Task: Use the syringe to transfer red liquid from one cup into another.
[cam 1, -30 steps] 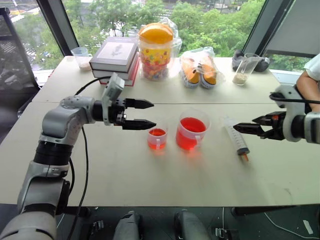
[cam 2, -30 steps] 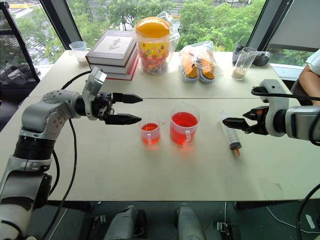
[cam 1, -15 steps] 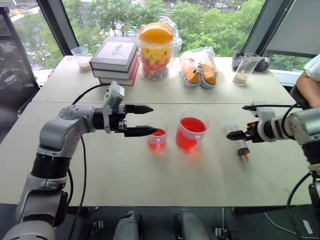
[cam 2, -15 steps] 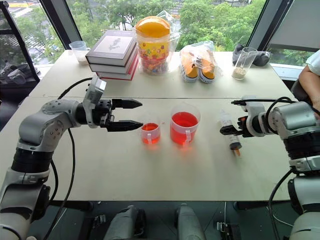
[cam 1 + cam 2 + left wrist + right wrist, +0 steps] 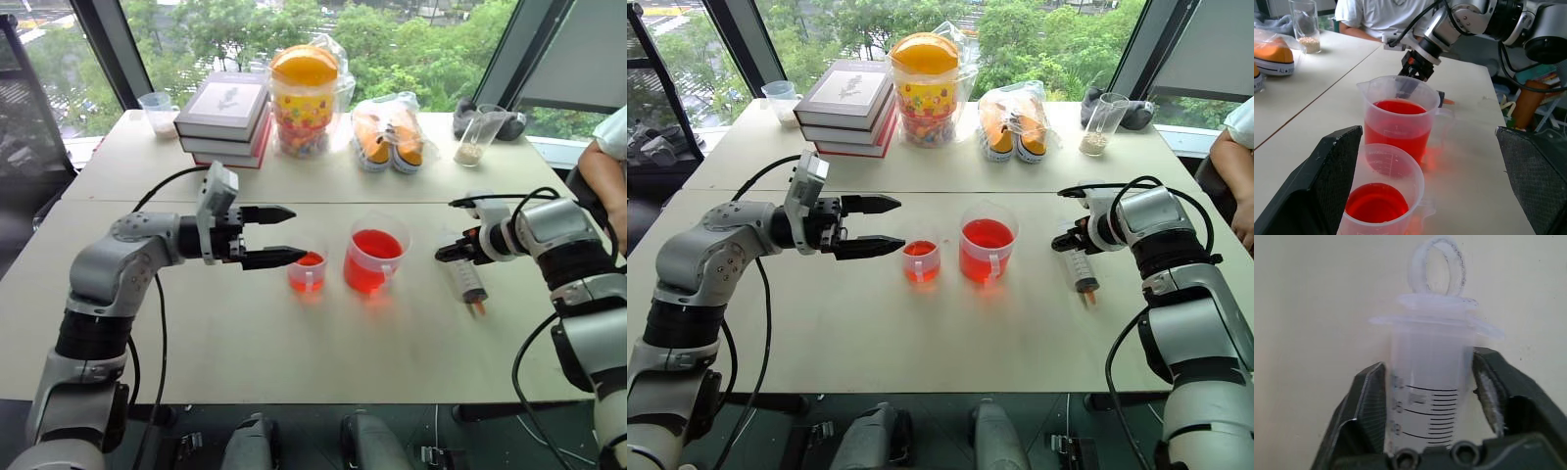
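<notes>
Two fingers of your right end effector (image 5: 1427, 396) are closing around the syringe (image 5: 468, 278) near its plunger end, barrel sitting right between them. It's lying flat on the counter (image 5: 294, 343), just right of the big measuring cup (image 5: 375, 257) of red liquid (image 5: 376, 244). Your left end effector (image 5: 279, 235) hangs spread wide left of that cup, by the smaller cup (image 5: 308, 271).

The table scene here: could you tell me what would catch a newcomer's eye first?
Most striking are the two clear cups of red liquid mid-table: the larger measuring cup and the smaller cup to its left. Just right of them, the right end effector has its fingers around the barrel of the syringe, which lies on the table. The open left end effector hovers beside the smaller cup.
</notes>
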Available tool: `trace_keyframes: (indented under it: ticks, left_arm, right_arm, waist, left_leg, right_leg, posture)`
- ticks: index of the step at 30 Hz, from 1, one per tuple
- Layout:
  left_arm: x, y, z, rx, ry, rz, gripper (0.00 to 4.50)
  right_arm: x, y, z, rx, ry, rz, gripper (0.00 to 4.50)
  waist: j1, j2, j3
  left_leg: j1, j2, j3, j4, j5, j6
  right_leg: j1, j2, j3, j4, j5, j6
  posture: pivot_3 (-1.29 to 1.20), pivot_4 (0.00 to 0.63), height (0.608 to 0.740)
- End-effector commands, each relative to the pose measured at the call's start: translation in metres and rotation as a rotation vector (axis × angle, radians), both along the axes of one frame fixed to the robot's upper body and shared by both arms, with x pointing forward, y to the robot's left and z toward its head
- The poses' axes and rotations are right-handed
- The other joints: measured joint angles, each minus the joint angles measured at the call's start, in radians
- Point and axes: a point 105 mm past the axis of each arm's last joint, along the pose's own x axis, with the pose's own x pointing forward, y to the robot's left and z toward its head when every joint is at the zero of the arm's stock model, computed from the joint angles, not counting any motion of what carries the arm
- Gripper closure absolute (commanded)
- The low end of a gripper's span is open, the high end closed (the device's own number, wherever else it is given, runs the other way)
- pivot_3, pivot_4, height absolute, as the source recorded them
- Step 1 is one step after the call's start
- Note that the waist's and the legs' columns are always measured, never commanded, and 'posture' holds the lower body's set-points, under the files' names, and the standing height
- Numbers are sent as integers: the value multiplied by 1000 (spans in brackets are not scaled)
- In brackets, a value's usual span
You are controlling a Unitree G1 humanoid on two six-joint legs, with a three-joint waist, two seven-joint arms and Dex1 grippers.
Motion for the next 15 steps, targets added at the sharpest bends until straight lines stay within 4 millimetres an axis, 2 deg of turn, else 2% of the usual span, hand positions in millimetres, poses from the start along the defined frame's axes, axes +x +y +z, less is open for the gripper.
trace_keyframes:
  ticks: [1, 5, 7, 9, 11, 13, 15]
  left_arm:
    - [-3, 1, 11, -7, -44, -1, 0]
    - [-1, -1, 13, -5, -48, -10, 0]
    - [0, -2, 14, -1, -52, -20, 0]
    - [2, -3, 16, 3, -56, -28, 0]
    - [4, -4, 18, 6, -58, -41, 0]
    - [5, -5, 20, 15, -59, -59, 0]
    - [7, -6, 21, 24, -61, -76, 0]
  right_arm:
    - [1, 12, -1, 25, 14, 45, 3115]
    - [0, 6, 6, 17, -14, 22, 3115]
    - [2, 5, 30, 55, -105, 11, 3115]
    - [4, 14, 70, 109, -277, 52, 3115]
    - [-3, 34, 115, 199, -485, 136, 3115]
    - [-18, 55, 153, 339, -633, 190, 3115]
    - [-34, 74, 180, 431, -780, 260, 3115]
  waist:
    - [-1, 0, 0]
    - [-1, 0, 0]
    - [1, 0, 0]
    - [5, 1, 1]
    - [7, 2, 1]
    - [7, 2, 1]
    - [7, 2, 1]
  left_leg:
    - [0, 0, 0, 0, 0, 0]
    - [1, 0, 0, 0, 0, 0]
    - [1, 0, 0, 0, 0, 0]
    - [1, 0, 0, -1, 0, 0]
    - [-1, 0, 1, -1, 0, 0]
    - [-1, 0, 0, -1, 0, 0]
    - [-1, 0, 0, -1, 0, 0]
  right_leg:
    - [0, 0, 0, 0, 0, 0]
    - [0, 0, 0, 1, 0, 0]
    - [0, 0, 0, 1, 0, 0]
    - [0, 0, 0, 1, 0, 0]
    - [-1, -1, 0, 1, 0, 0]
    - [-1, -1, 0, 1, 0, 1]
    - [-1, 0, -1, 1, 1, 1]
  posture:
    - [0, 150, 740]
    - [0, 150, 740]
    - [0, 150, 740]
    - [0, 150, 740]
    - [0, 150, 740]
    - [0, 150, 740]
    - [0, 150, 740]
